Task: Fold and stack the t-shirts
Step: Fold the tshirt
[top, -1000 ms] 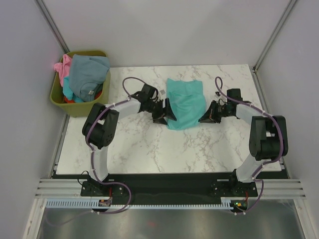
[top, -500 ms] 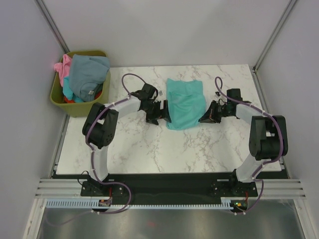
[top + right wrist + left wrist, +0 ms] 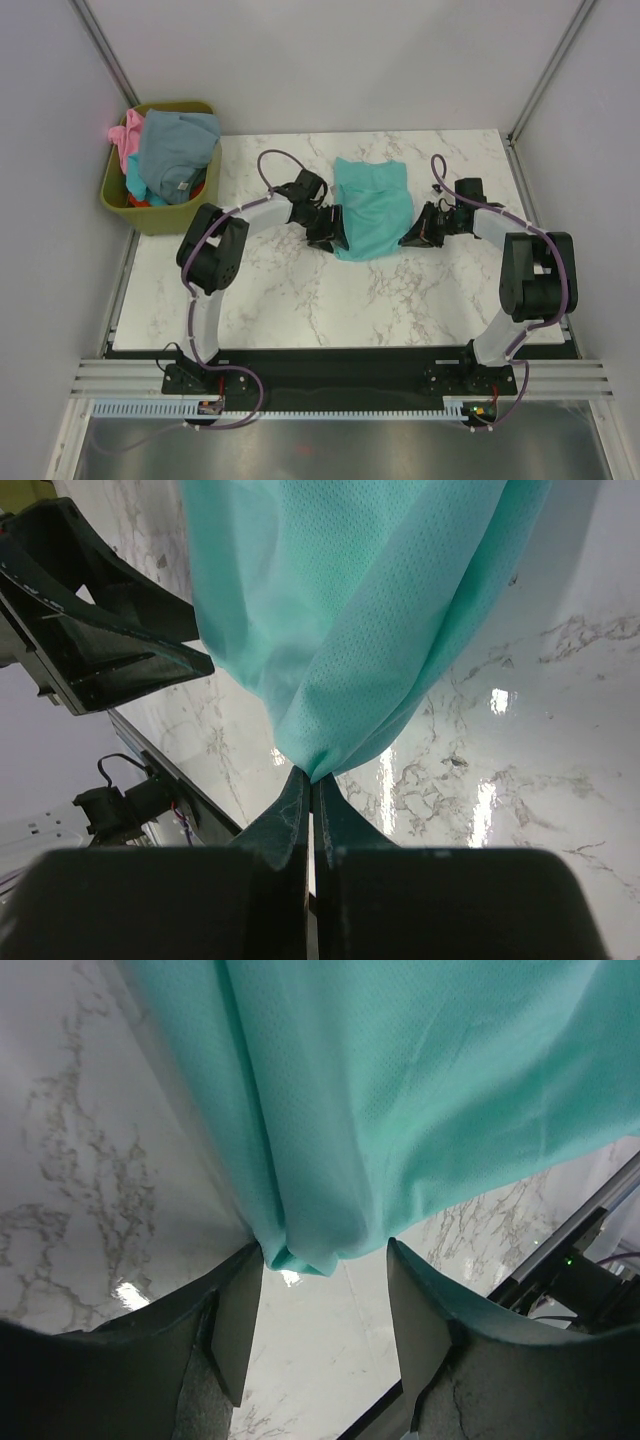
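**Shirt pinched on one side, loose on the other**

Overhead view: the teal shirt (image 3: 372, 208) lies partly folded near the middle of the table (image 3: 300, 290), with an arm at each side; the left gripper (image 3: 335, 228) is at its left edge and the right gripper (image 3: 410, 238) at its right edge; both sit low, close to the tabletop. The green bin (image 3: 160, 218) stands at the far left corner, on the table; it holds a heap of unfolded shirts, with a grey-blue shirt (image 3: 178, 150) on top, a pink shirt (image 3: 125, 135) hanging over the left rim, and a strip of red-orange cloth (image 3: 140, 200) low down.

Left wrist view: the fingers stand apart with a bunched fold of the shirt between them; the cloth nearly fills the gap but does not look clamped.

Right wrist view: the fingers are pressed together on a gathered point of the shirt's edge, which fans upward from the tips.

Risk, as a judgement: if both arms lift or pull now, only the right side would come along; the shirt would skew, drag over the marble and lose its fold; closing the left fingers on only the top layer would leave the under layer behind and give an uneven crease.
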Motion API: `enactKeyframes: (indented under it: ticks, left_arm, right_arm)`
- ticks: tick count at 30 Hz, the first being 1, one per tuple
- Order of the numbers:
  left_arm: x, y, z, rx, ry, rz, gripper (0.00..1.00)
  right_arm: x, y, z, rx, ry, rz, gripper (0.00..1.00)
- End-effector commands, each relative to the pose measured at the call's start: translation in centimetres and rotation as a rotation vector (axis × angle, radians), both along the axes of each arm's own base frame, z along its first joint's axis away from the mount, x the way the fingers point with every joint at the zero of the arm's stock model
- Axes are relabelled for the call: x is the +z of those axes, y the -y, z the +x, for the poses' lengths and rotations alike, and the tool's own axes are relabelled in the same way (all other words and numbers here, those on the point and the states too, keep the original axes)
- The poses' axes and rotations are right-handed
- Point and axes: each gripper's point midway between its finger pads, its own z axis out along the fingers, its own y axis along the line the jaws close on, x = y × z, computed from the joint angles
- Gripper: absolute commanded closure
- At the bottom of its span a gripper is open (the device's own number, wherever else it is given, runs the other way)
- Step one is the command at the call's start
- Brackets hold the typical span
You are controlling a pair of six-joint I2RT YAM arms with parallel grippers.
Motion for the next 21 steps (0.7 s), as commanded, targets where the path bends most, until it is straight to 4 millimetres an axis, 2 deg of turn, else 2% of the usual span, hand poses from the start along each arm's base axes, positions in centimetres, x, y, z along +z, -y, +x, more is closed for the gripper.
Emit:
enactKeyframes:
  ticks: [1, 7, 21]
  left_arm:
    - [-1.4, 0.2, -1.6, -0.028, -0.038, 0.017, 0.39]
    - [-1.7, 0.1, -2.0, -0.031, -0.049, 0.023, 0.39]
    - [0.9, 0.1, -1.8, -0.030, 0.000, -0.006, 0.39]
  right_arm:
    - [0.8, -0.1, 1.4, 0.010, 0.054, 0.000, 1.00]
    - [0.7, -0.1, 1.5, 0.014, 0.053, -0.001, 1.00]
    - [1.2, 0.2, 2.1, 0.023, 0.096, -0.023, 1.00]
